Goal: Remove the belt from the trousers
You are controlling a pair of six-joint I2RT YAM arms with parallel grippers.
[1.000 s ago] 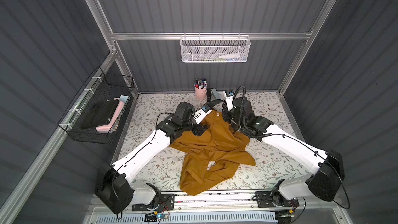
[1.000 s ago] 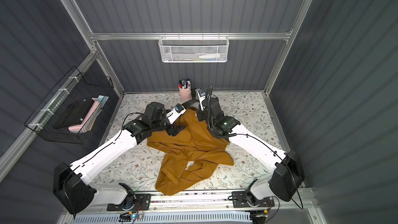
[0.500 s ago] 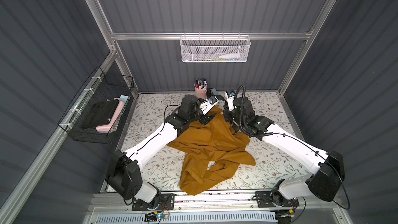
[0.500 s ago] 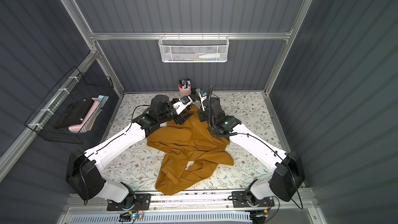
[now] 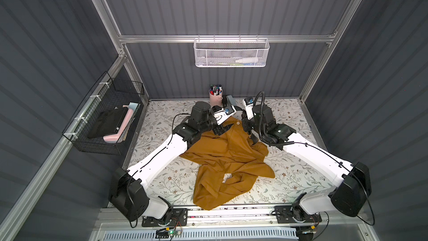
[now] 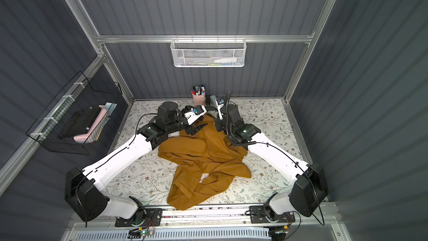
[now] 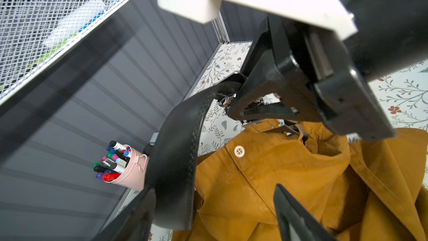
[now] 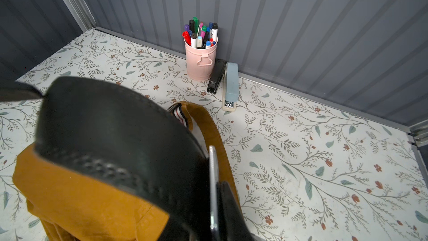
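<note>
Mustard-brown cloth fills the middle of the scene. The trousers (image 5: 227, 154) lie crumpled on the floral surface (image 5: 289, 181), with the waist end nearest to the pink pen cup (image 5: 215, 98) and the legs running away from the cup toward the arm bases. The belt (image 7: 176, 154) is at that same waist end, just in front of the cup. Its black strap rises in a loose arc beside the pale button (image 7: 239, 151).

The right pincer (image 7: 236, 110) is closed narrow on the belt at the silver buckle (image 8: 213, 175), a little beyond the button as seen from the cup. The left pincer (image 5: 224, 128) stands wide and holds nothing. In the left wrist view the lower part of the strap hangs between its fingers (image 7: 294, 214), near one of them and apart from the other.

I judge that the step in hand is for the left pincer to take the strap, so that both arms can draw it out. To do this well, it should close on the flat faces of the strap, not on its edge, and catch no cloth. The right pincer should keep the buckle firm. The pull is better along the line of the waistband than upward, otherwise the trousers may lift with it. How many loops hold the belt I cannot tell.
</note>
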